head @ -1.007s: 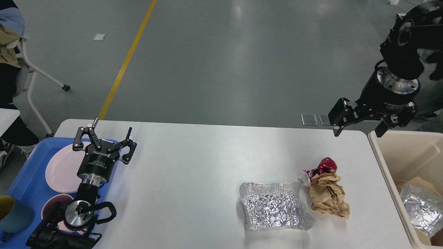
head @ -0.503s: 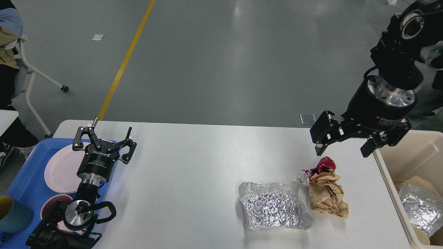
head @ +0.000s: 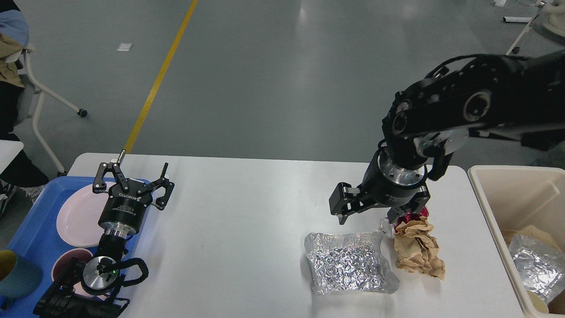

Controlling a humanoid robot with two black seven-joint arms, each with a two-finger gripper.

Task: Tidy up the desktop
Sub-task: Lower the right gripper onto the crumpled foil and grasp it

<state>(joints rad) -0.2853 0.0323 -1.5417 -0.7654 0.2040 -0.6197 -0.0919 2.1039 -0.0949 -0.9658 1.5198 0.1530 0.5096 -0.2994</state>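
Observation:
The white desktop (head: 247,221) carries a crumpled silver foil bag (head: 346,263), a crushed red can (head: 406,218) and a wad of brown paper (head: 417,249) at its right. My right gripper (head: 371,217) hangs open, pointing down, high above the table, in line with the can and the foil bag's far edge in my view. One finger (head: 340,211) shows clearly at the left; the other partly hides the can. At the left my left gripper (head: 132,176) points away from me, open and empty, over the tray's right edge.
A blue tray (head: 26,229) at the left holds a pink plate (head: 77,216), a pink bowl (head: 64,265) and a teal cup (head: 15,274). A beige bin (head: 483,190) stands off the table's right end with foil (head: 536,265) and paper inside.
My right arm has swung left and down from above the bin's corner, still high above the table. The left arm and the objects have not moved.

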